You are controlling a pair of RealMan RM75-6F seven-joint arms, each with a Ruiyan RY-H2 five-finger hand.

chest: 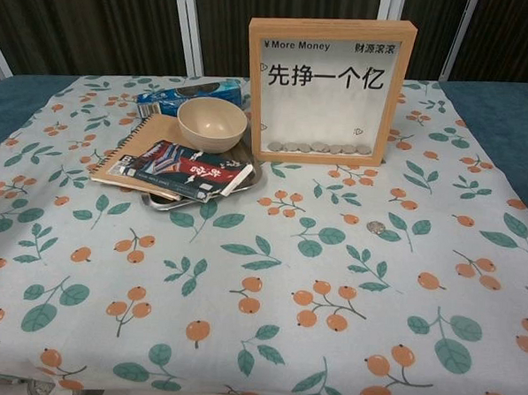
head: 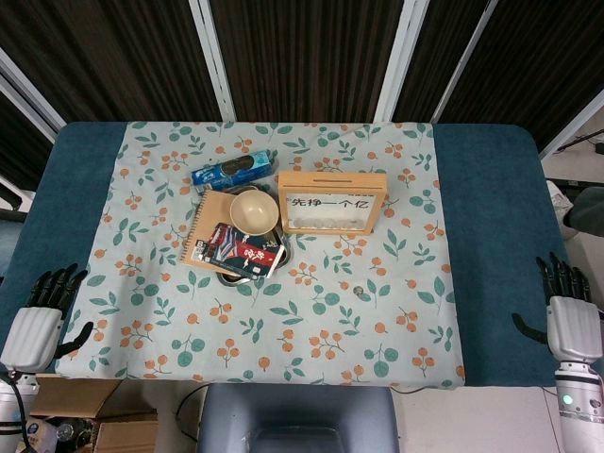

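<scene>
My left hand (head: 42, 311) hangs at the table's near left corner, fingers spread, holding nothing. Over at the near right edge my right hand (head: 569, 307) is likewise spread and empty. Neither hand shows in the chest view. A wooden framed coin box (head: 331, 202) (chest: 328, 89) stands at the table's middle with coins along its bottom. A single coin (head: 358, 293) (chest: 376, 227) lies loose on the floral cloth in front of it. Left of the box, a beige bowl (head: 254, 211) (chest: 212, 123) sits on a spiral notebook (head: 209, 226) (chest: 143, 142).
A dark red-and-black packet (head: 236, 251) (chest: 181, 170) lies across the notebook and a metal tray (head: 279, 257) (chest: 247, 174). A blue packet (head: 232, 172) (chest: 190, 94) lies behind the bowl. The floral cloth (head: 283, 330) covers the blue table (head: 491, 236). A grey chair back (head: 297, 420) sits at the near edge.
</scene>
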